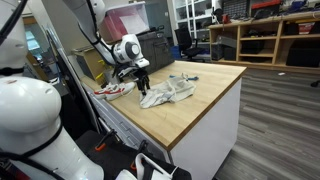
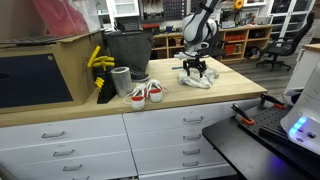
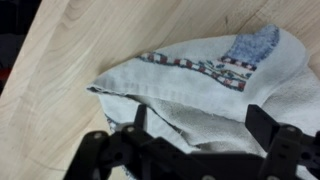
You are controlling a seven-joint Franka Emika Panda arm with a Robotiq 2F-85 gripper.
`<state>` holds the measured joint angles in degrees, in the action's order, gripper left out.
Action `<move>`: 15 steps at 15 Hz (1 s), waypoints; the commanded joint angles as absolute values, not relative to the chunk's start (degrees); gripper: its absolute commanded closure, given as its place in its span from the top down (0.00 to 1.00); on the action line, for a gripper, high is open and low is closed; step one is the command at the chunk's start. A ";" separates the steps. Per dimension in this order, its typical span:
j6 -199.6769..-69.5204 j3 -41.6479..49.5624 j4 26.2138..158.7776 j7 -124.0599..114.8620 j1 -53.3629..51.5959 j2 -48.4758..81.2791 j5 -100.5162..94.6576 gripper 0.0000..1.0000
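Gripper (image 1: 142, 80): fingers spread wide, holding nothing, poised just above the cloth. Cloth (image 3: 205, 90): white with a patterned band, crumpled on the wooden counter (image 1: 205, 105), neither gripped nor lifted. Sneakers (image 2: 146, 94): nearby, apart. Progress: gripper positioned over cloth; no grasp yet.

A wooden counter (image 1: 205, 105) holds a crumpled white towel (image 1: 168, 93). Two red and white shoes (image 2: 145, 94) sit near the towel. A gray cup (image 2: 121, 82) and a black bin (image 2: 127, 50) stand farther from the towel, on that same side.
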<state>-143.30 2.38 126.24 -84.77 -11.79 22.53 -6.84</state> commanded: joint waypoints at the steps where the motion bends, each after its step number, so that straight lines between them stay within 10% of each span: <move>1: -143.22 2.60 126.19 -84.62 -12.01 22.53 -6.67 1.00; 15: -143.96 2.96 126.28 -83.96 -11.14 22.64 -6.09 1.00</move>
